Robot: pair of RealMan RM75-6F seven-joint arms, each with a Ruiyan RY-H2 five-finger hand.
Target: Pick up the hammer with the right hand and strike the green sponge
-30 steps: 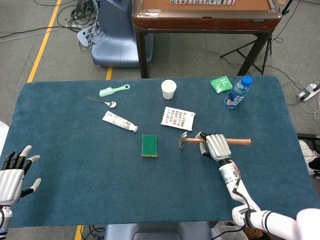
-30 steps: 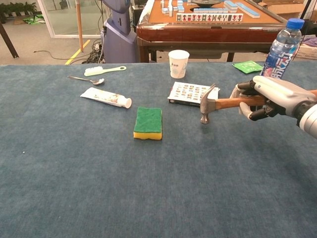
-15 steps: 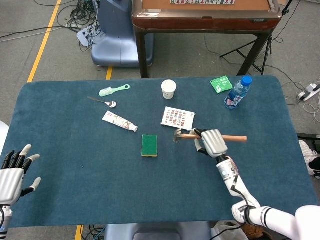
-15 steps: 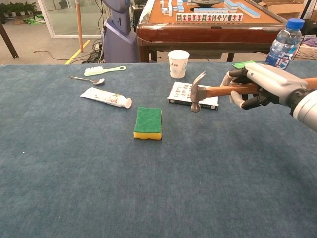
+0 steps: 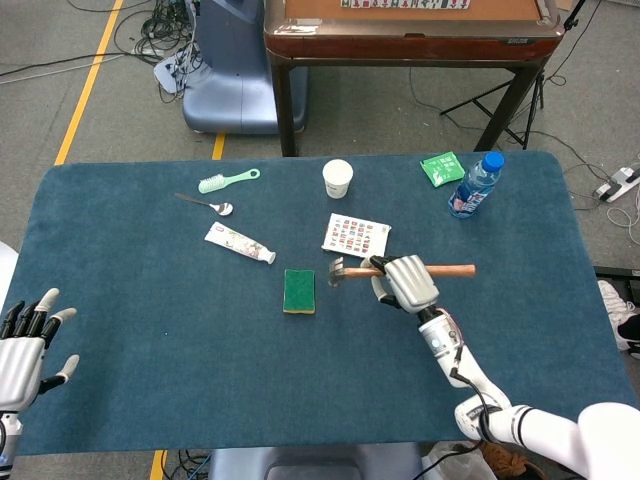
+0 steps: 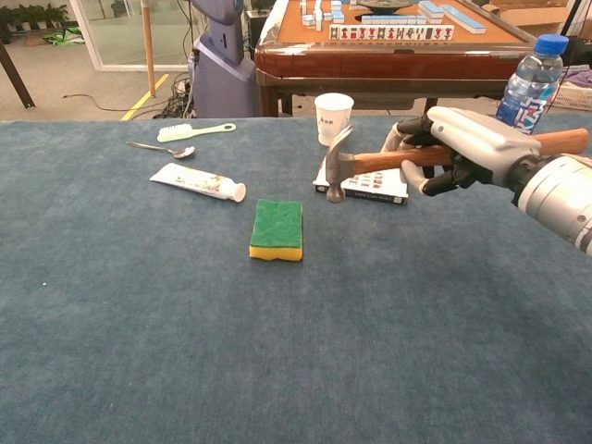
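Observation:
My right hand (image 5: 405, 282) (image 6: 462, 148) grips the wooden handle of the hammer (image 5: 400, 270) (image 6: 370, 161) and holds it in the air above the table. The metal head (image 6: 337, 166) points left and down, a short way right of the green sponge (image 5: 298, 290) (image 6: 277, 228). The sponge lies flat on the blue cloth, green side up with a yellow base. My left hand (image 5: 25, 343) hovers at the table's near left corner, fingers spread, holding nothing; the chest view does not show it.
A card box (image 5: 355, 237) (image 6: 370, 183) lies just behind the hammer. A paper cup (image 5: 338, 178), toothpaste tube (image 5: 238, 243), spoon (image 5: 205, 204) and toothbrush (image 5: 228, 181) lie further back and left. A water bottle (image 5: 475, 184) and green packet (image 5: 442, 168) are back right.
My right hand has carried the hammer leftward and lifted it slightly, bringing the head from beside the card box toward the sponge. The left hand has stayed put.

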